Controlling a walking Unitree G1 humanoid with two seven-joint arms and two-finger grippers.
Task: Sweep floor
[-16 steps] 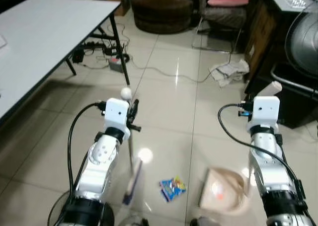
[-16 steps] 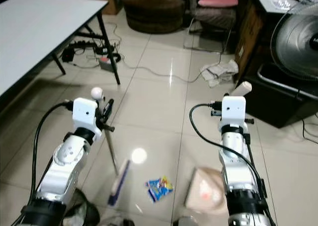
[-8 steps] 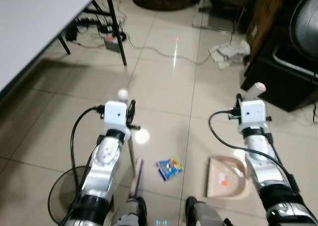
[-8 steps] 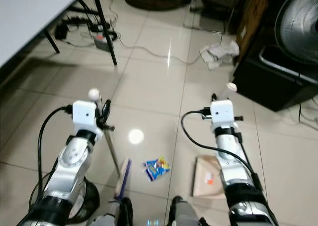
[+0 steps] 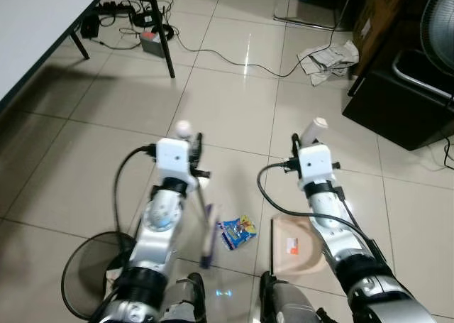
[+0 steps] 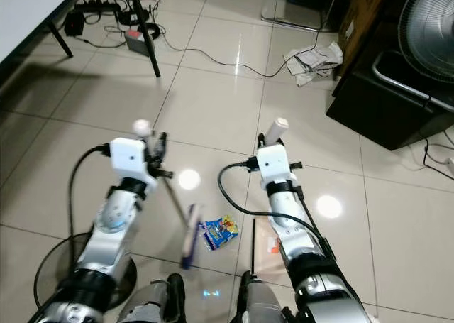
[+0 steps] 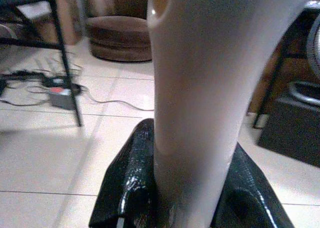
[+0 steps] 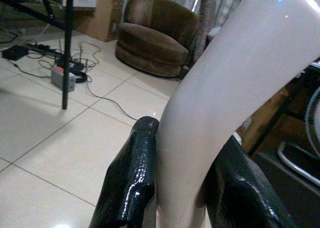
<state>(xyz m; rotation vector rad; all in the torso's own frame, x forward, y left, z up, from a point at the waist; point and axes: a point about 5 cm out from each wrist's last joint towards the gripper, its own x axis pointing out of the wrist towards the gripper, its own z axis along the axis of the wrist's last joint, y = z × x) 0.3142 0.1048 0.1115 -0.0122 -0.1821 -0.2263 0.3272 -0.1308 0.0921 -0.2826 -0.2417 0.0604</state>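
Overhead, from the left eye view: left pincer [image 5: 196, 151] clamped on the upright handle of the broom [image 5: 206, 232], the handle's rounded white tip showing just above the wrist; the shaft slants down from the pincer to the brush head on the tiled floor [image 5: 85, 174]. Right pincer [image 5: 305, 140] clamped on the pale handle of the dustpan [image 5: 298, 245], whose beige tray lies flat on the floor below and behind that pincer. Between brush head and tray, a crumpled snack wrapper [image 5: 237, 232], blue and yellow, just beside the brush, apart from the tray. Ahead of the left pincer, a worktop [image 5: 42, 25] on black legs with cables and a power strip [image 5: 151, 42] under it. Ahead of the right pincer, a crumpled cloth [image 5: 328, 55] near a black cabinet [image 5: 397, 103]. Right eye view: same layout; a standing fan [image 6: 428, 25] beyond the right pincer, wrapper [image 6: 217, 233] touching or nearly touching the brush. Left wrist view: both black fingers [image 7: 127, 188] pressed against a thick cream handle [image 7: 200, 87]; a brown round seat [image 7: 117, 35] far ahead. Right wrist view: black fingers [image 8: 131, 183] tight on either side of the curved cream dustpan handle [image 8: 225, 102]; a brown armchair [image 8: 160, 35] beyond.
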